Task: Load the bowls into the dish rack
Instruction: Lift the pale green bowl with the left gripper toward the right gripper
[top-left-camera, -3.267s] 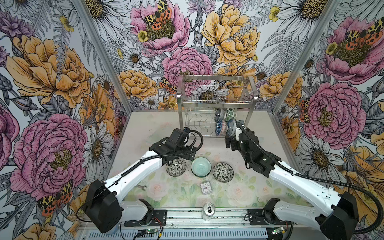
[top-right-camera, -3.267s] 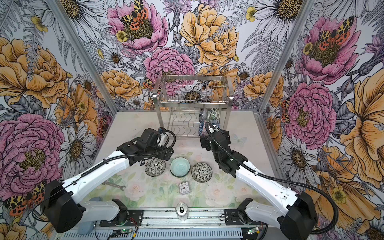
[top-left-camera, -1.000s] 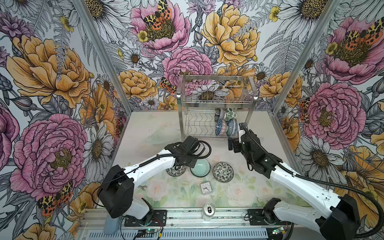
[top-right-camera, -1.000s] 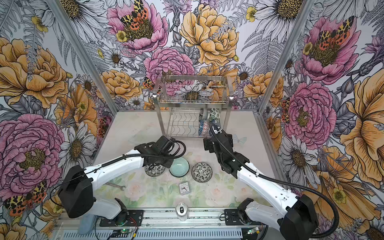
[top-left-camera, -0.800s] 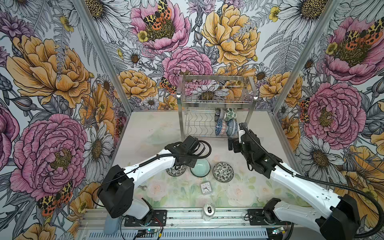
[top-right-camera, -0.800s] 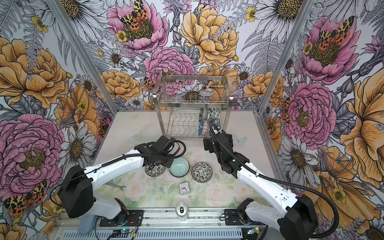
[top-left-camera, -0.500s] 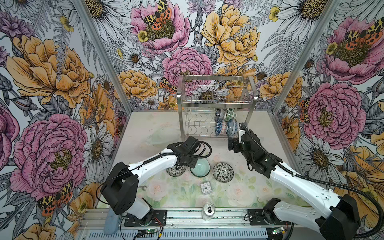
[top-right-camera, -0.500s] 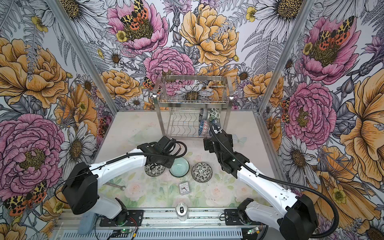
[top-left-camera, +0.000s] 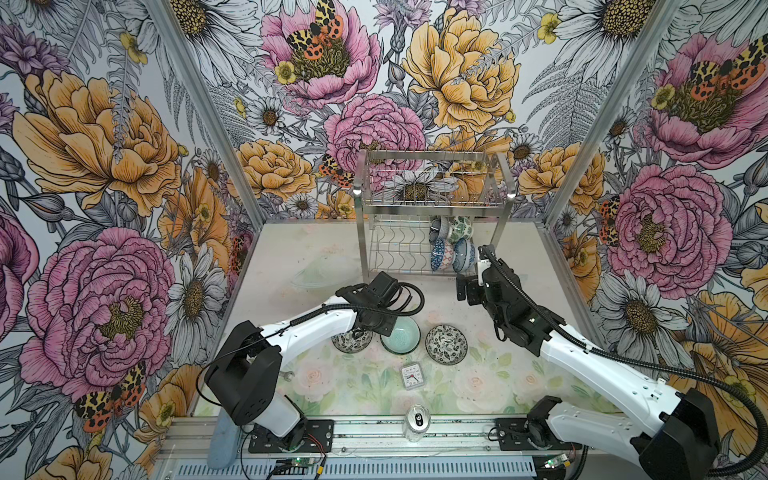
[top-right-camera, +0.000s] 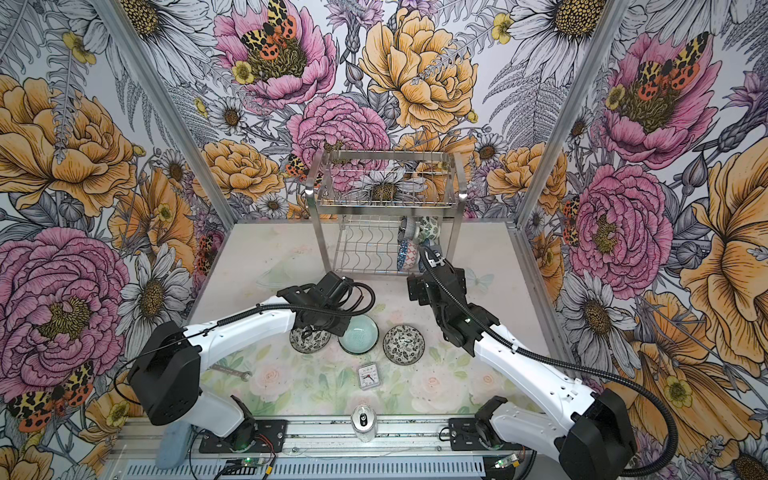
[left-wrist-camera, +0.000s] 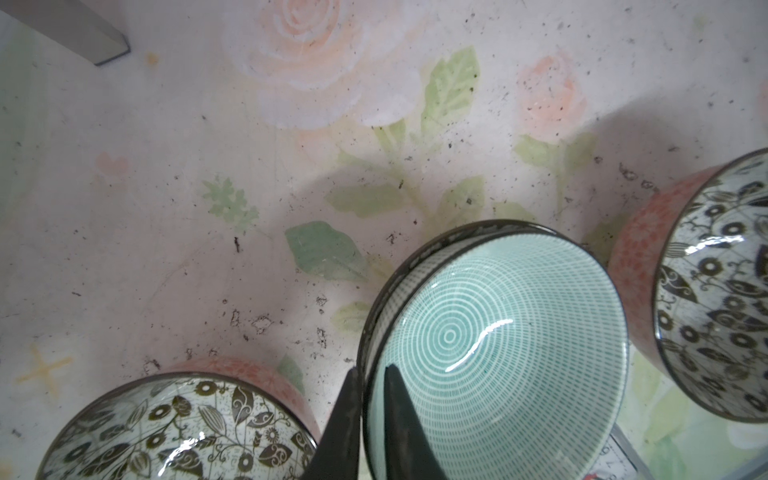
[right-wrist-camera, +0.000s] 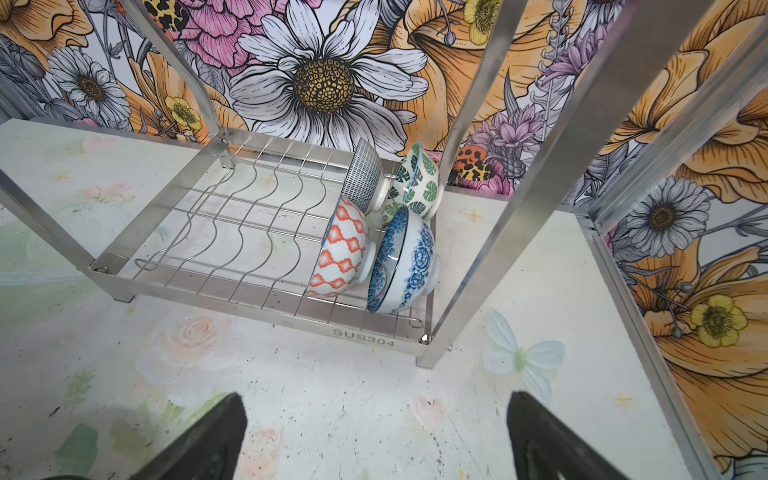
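Three bowls stand in a row on the table: a black-white leaf bowl (top-left-camera: 352, 340), a pale teal bowl (top-left-camera: 403, 343) and a second black-white leaf bowl (top-left-camera: 446, 345). My left gripper (left-wrist-camera: 371, 401) is shut on the teal bowl's (left-wrist-camera: 494, 332) rim, one finger inside and one outside. The steel dish rack (top-left-camera: 432, 199) stands at the back. Several bowls lean on edge at the right end of its lower tier, among them a blue floral one (right-wrist-camera: 409, 262) and a green-leaf one (right-wrist-camera: 417, 183). My right gripper (right-wrist-camera: 374, 432) hangs open and empty in front of the rack.
A small square clock (top-left-camera: 412, 376) lies just in front of the bowls. A drink can (top-left-camera: 417, 422) stands at the front rail. A wrench (top-right-camera: 230, 372) lies front left. The pink-sided leaf bowls (left-wrist-camera: 178, 428) flank the teal one closely.
My left gripper has opened a little and then shut on the teal bowl's rim, and its elbow has drawn inward. The right arm has moved only slightly.
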